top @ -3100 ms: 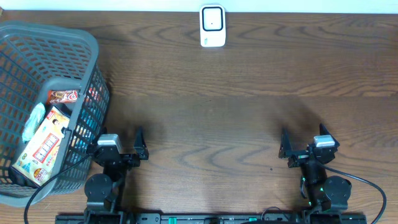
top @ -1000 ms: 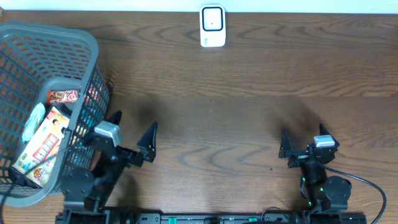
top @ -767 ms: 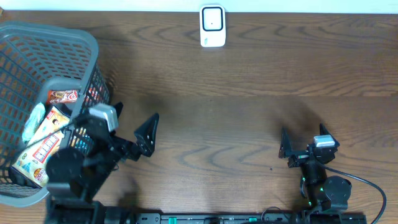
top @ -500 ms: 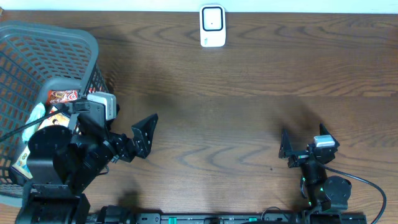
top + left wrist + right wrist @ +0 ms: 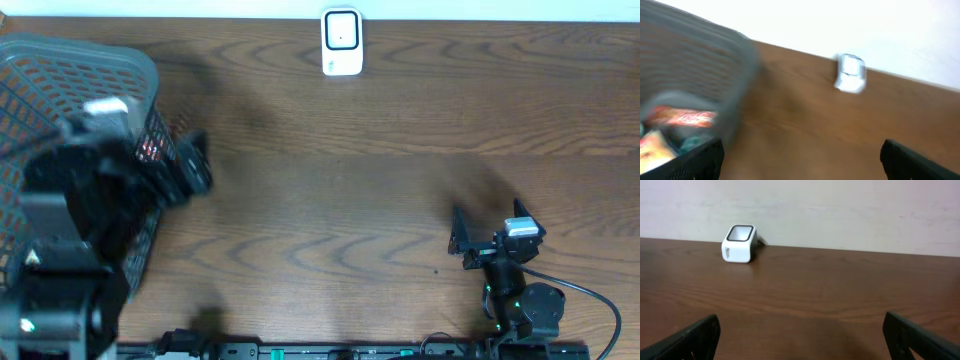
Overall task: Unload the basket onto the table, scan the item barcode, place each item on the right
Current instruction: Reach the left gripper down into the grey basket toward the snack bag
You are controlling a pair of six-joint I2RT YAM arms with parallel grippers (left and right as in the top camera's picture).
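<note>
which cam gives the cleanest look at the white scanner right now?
Right wrist. The scanner is sharp and unobstructed there, seen at an angle that shows both its dark-framed window and its side. Overhead is also sharp, but the scanner is small and seen only from above. Left wrist has it in frame but motion-blurred.

Table (image 5: 360, 200) middle lay open, bare wood from the basket (image 5: 70, 60) across to the right arm (image 5: 515, 275). Scanner (image 5: 341, 42) stood alone at the far edge by the wall, with room on both sides. Left side was crowded: the basket's mesh wall rose there and the left arm (image 5: 70, 220) hung over its near half (blurred, pose unclear). Right gripper (image 5: 487, 228) sat low near the front edge, jaws wide.
</note>
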